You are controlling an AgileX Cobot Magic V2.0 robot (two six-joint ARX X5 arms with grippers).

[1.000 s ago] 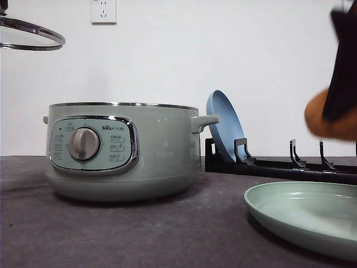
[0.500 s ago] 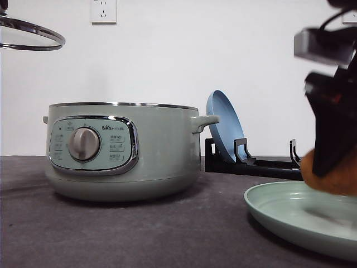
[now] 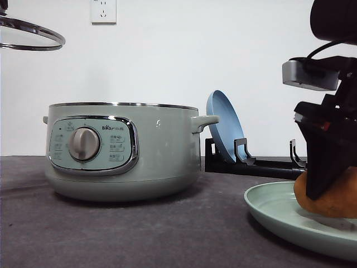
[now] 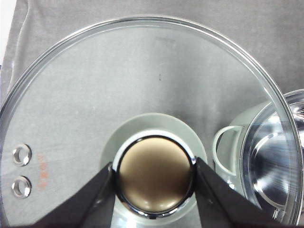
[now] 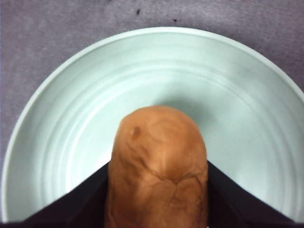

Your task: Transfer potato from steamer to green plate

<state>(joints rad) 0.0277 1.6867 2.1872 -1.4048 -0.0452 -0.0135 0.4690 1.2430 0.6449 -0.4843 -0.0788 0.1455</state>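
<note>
The right tool (image 3: pixel 328 184) is clenched on the potato (image 5: pixel 159 166), which sits between its fingers low over the middle of the green plate (image 5: pixel 247 95). The left tool (image 4: pixel 154 178) grips the glass lid (image 4: pixel 95 95) by its knob, up beside the open steamer (image 3: pixel 122 151).
</note>
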